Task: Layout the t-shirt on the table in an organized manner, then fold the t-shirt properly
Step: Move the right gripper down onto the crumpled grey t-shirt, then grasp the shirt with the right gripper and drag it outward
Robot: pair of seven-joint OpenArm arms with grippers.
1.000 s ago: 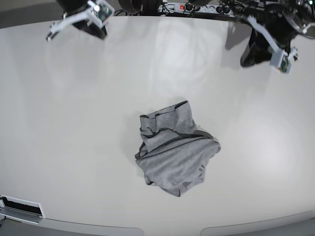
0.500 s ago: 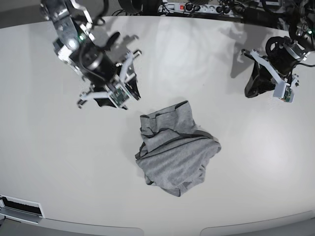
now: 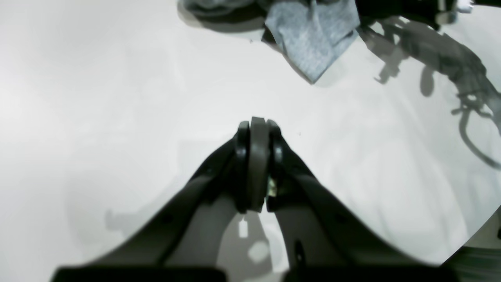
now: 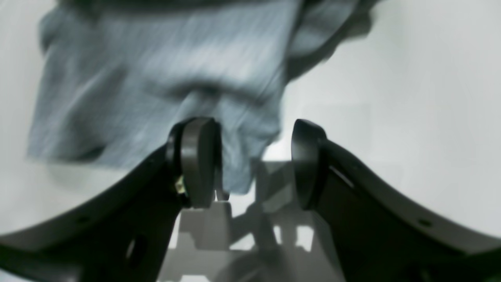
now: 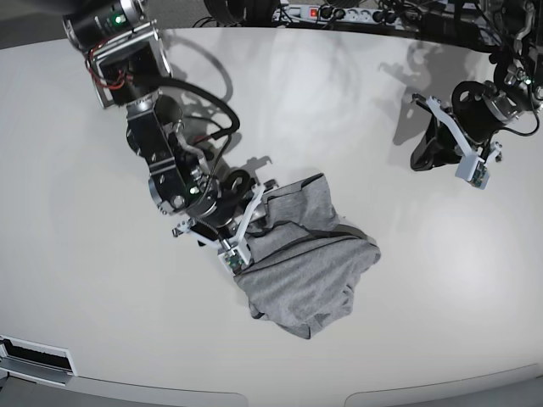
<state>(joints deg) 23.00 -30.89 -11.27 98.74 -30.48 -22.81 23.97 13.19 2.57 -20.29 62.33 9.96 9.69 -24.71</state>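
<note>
The grey t-shirt (image 5: 305, 263) lies crumpled in a heap near the middle of the white table (image 5: 102, 322), dark hems showing. My right gripper (image 5: 249, 227) is at the heap's left edge, jaws open. In the right wrist view a blurred fold of the t-shirt (image 4: 156, 78) reaches down between the fingers (image 4: 197, 160) of the right gripper (image 4: 252, 164). My left gripper (image 5: 419, 159) hovers shut over bare table at the right, well apart from the cloth. In the left wrist view the left gripper (image 3: 256, 133) holds nothing, and the t-shirt (image 3: 313, 35) lies far ahead.
A power strip with cables (image 5: 339, 13) runs along the table's back edge. A small white and black fixture (image 5: 34, 360) sits at the front left corner. The table's rounded front edge (image 5: 441, 392) is close below the shirt.
My right arm swung from the back left corner down to the shirt's left edge and opened its jaws. The left arm drifted slightly down and left, still shut.
</note>
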